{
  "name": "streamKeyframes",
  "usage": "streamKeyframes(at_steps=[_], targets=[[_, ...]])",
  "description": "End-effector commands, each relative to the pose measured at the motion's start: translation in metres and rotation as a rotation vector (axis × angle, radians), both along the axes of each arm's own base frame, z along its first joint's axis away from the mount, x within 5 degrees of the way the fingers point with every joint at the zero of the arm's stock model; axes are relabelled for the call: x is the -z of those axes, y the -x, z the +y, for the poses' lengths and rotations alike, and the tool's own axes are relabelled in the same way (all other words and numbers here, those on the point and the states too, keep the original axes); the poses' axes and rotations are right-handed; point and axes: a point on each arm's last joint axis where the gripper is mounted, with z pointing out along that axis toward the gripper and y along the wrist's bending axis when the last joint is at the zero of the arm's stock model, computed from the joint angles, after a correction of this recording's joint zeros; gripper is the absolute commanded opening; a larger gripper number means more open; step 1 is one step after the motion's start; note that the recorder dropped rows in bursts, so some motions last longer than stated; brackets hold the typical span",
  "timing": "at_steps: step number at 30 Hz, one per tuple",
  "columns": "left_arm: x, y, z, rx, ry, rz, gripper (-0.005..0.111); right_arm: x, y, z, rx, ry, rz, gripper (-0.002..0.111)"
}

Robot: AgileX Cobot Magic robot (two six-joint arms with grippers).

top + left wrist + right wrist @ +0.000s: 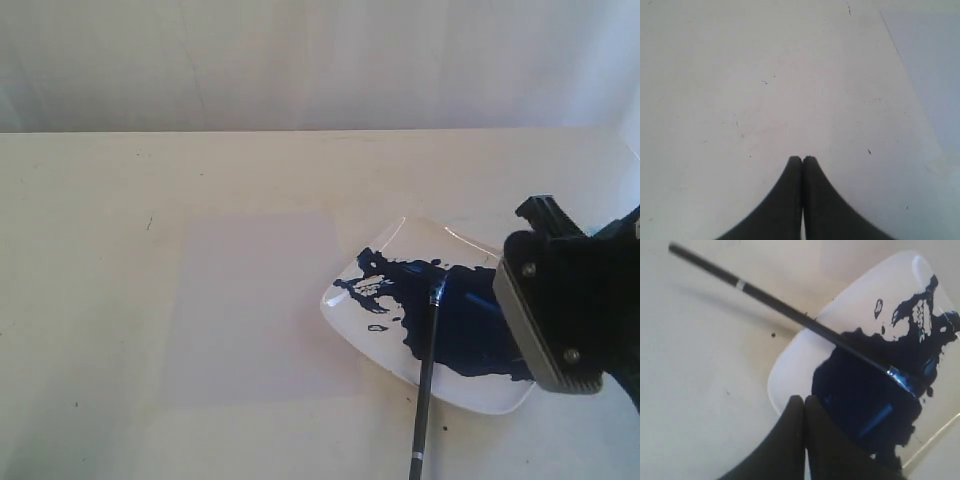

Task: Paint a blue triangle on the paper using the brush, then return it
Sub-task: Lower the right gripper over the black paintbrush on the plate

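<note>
My right jaws are clenched tip to tip with nothing between them, hanging over the near rim of the square white plate (790,375), at the edge of the dark blue paint (855,385) pooled on it. The brush (790,310) is not in my grip: it lies just beyond my tips, apart from them. Its silver ferrule (900,376) and tip sit in the paint, and its thin black handle slants across the plate's rim and out over the tabletop (700,380).

In the exterior view the brush (428,370) points from the paint (460,320) toward the near edge, and my right arm (570,300) stands over the right part of the plate (400,240). The paper (260,300), a pale lilac sheet, lies flat on the tabletop (100,250) left of the plate. The plate's left corner reaches the sheet's right edge, though I cannot tell whether it overlaps.

My left jaws are also pressed together and carry nothing. They hover above bare tabletop (740,75), with a corner of the paper (935,65) off to one side, well apart from them
</note>
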Motion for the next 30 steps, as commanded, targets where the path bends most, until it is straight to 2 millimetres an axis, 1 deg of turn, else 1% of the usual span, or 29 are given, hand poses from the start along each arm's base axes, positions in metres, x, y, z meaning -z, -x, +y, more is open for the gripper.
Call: streamKeyframes(at_steps=[1, 4, 5, 6, 7, 8, 9, 10, 11, 14, 17, 21, 24, 27, 30], targets=[[0.001, 0.0, 0.0, 0.005, 0.004, 0.002, 0.0, 0.001, 0.001, 0.012, -0.159, 0.108, -0.119, 0.0], [0.001, 0.0, 0.0, 0.005, 0.004, 0.002, 0.0, 0.0, 0.006, 0.024, -0.274, 0.107, -0.176, 0.0], [0.001, 0.0, 0.0, 0.005, 0.004, 0.002, 0.0, -0.002, 0.006, 0.033, -0.308, 0.085, -0.233, 0.001], [0.001, 0.0, 0.0, 0.005, 0.004, 0.002, 0.0, -0.002, 0.005, 0.037, -0.314, 0.072, -0.259, 0.003], [0.001, 0.0, 0.0, 0.005, 0.004, 0.002, 0.0, 0.001, 0.004, 0.046, -0.334, 0.061, -0.28, 0.009], [0.001, 0.0, 0.0, 0.005, 0.004, 0.002, 0.0, 0.004, 0.004, 0.049, -0.346, 0.065, -0.272, 0.012], [0.001, 0.0, 0.0, 0.005, 0.004, 0.002, 0.0, 0.013, 0.005, 0.055, -0.372, 0.086, -0.234, 0.019], [0.001, 0.0, 0.0, 0.005, 0.004, 0.002, 0.0, 0.016, 0.004, 0.057, -0.382, 0.096, -0.219, 0.022], [0.001, 0.0, 0.0, 0.005, 0.004, 0.002, 0.0, 0.025, 0.006, 0.06, -0.427, 0.141, -0.19, 0.027], [0.001, 0.0, 0.0, 0.005, 0.004, 0.002, 0.0, 0.039, 0.008, 0.066, -0.513, 0.233, -0.149, 0.032], [0.001, 0.0, 0.0, 0.005, 0.004, 0.002, 0.0, 0.047, 0.009, 0.07, -0.587, 0.285, -0.15, 0.032], [0.001, 0.0, 0.0, 0.005, 0.004, 0.002, 0.0, 0.054, 0.006, 0.073, -0.599, 0.3, -0.147, 0.032], [0.001, 0.0, 0.0, 0.005, 0.004, 0.002, 0.0, 0.056, 0.005, 0.076, -0.62, 0.3, -0.158, 0.037], [0.001, 0.0, 0.0, 0.005, 0.004, 0.002, 0.0, 0.06, 0.004, 0.077, -0.674, 0.314, -0.164, 0.046], [0.001, 0.0, 0.0, 0.005, 0.004, 0.002, 0.0, 0.061, 0.004, 0.078, -0.687, 0.309, -0.172, 0.048]])
